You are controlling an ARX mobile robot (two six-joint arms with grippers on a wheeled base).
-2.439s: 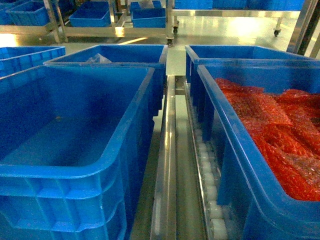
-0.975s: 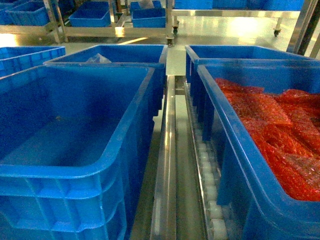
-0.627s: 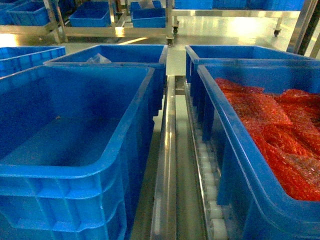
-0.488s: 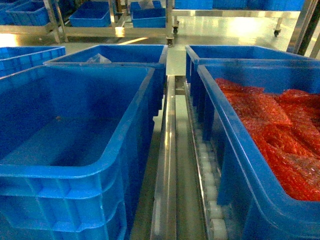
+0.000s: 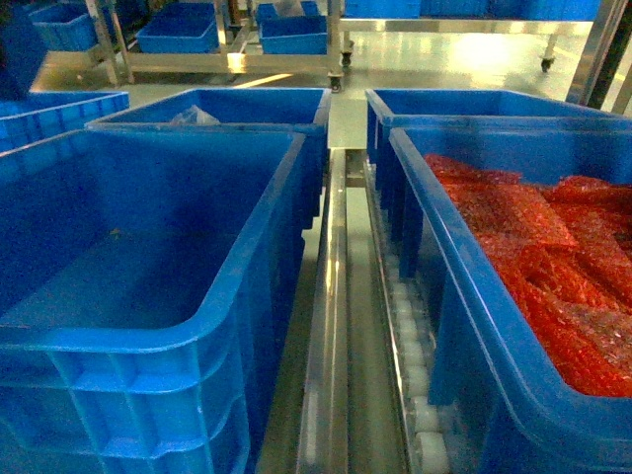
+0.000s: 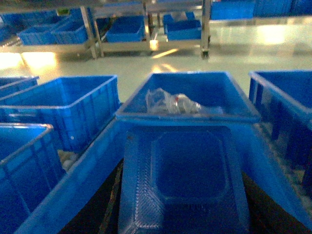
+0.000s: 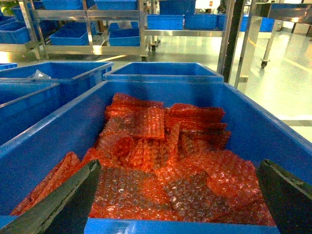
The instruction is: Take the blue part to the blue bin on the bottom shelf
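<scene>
Steel rail (image 5: 331,326) divides the blue bin (image 5: 227,326) at lower left from one packet-filled crate (image 5: 464,296). Right gripper (image 7: 175,204) spread wide, empty. Left gripper (image 6: 180,214) clasps the blue part (image 6: 183,180).

The blue bin (image 5: 148,326) sits at the left of the bottom shelf (image 5: 328,326), a crate of packets (image 5: 513,395) to its right across the rail. Behind each stands another bin (image 5: 227,107), the left one holding a bag (image 6: 170,103).
</scene>
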